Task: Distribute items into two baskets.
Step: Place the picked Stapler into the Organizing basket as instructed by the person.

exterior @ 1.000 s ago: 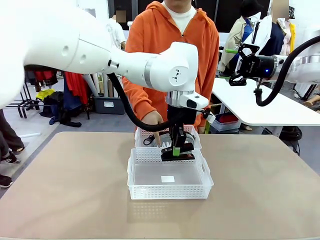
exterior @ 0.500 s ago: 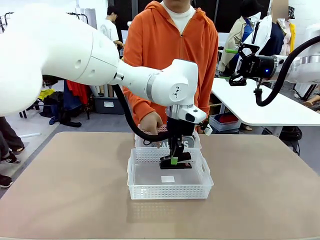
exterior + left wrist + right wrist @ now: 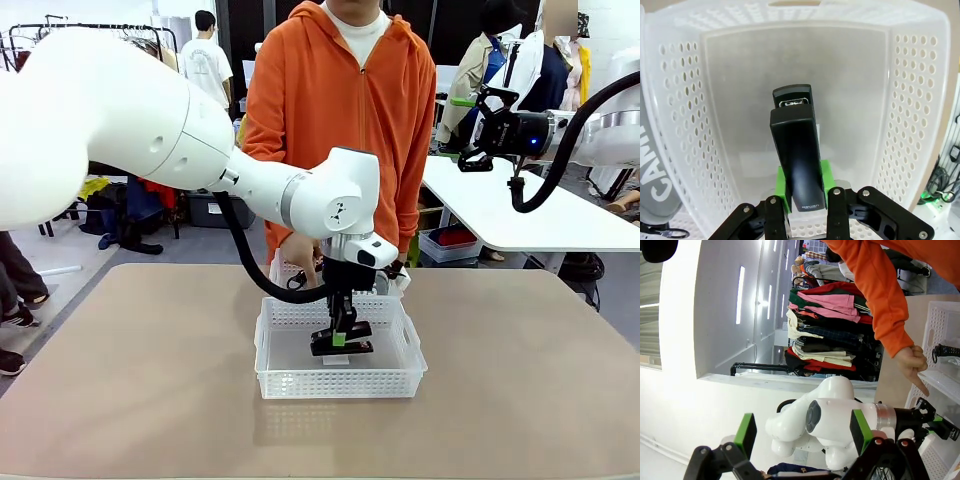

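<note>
Left gripper (image 3: 341, 338) now sits lower than a second ago, down inside the near basket (image 3: 338, 382), clamped on the black stapler (image 3: 341, 346). Over that second the arm has swung the stapler from above the basket's far rim toward its middle and dropped it close to the floor. Left wrist view: the stapler (image 3: 796, 150) is pinched between the green pads (image 3: 826, 172) and lies about level over the basket's floor (image 3: 850, 90); whether it touches the floor I cannot tell.

The far basket (image 3: 283, 272) stands just behind the near one on the desk (image 3: 130, 390). The grey pouch (image 3: 654, 175) shows at the left edge of the wrist view, outside the near basket's wall (white lettering, only partly readable). The person's hand (image 3: 301, 252) is at the far basket, finger pointing down.

Right gripper (image 3: 481, 128) is held high at far right, well apart from the baskets, fingers (image 3: 746, 434) spread wide with nothing between them.

Reading: the stapler is nearly placed; what seems left is letting go and lifting clear.
</note>
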{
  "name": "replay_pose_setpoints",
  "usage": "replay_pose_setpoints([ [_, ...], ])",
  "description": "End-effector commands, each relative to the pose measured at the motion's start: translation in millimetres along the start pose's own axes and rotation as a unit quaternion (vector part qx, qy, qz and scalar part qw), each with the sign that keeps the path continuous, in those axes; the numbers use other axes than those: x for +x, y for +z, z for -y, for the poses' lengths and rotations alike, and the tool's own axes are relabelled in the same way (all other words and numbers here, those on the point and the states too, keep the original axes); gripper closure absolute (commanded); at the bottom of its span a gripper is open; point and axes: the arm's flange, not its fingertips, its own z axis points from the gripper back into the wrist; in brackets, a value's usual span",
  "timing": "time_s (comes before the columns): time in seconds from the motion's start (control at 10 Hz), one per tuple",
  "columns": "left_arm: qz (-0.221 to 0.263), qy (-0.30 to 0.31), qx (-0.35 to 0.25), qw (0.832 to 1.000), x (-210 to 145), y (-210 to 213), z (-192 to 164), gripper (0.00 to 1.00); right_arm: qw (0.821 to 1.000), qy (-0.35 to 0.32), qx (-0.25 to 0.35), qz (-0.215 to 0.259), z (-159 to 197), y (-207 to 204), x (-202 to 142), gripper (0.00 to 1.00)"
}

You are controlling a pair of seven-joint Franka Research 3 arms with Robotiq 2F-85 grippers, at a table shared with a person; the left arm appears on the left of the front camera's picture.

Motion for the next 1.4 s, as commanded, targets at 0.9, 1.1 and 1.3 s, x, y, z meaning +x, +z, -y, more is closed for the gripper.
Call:
replay_pose_setpoints([
  [0.9, -0.018, 0.005, 0.013, 1.0, -17.4, -9.3, 6.8, 0.47, 1.0, -0.003, 0.004, 0.005, -2.7, 0.3, -0.6, 0.0],
  [1.1, -0.017, 0.005, 0.013, 1.0, -18.2, -7.7, 5.9, 0.09, 1.0, -0.003, 0.004, 0.005, -2.7, 0.3, -0.6, 0.0],
  [1.3, -0.017, 0.005, 0.013, 1.0, -18.7, -6.4, 6.1, 0.0, 1.0, -0.003, 0.004, 0.005, -2.7, 0.3, -0.6, 0.0],
])
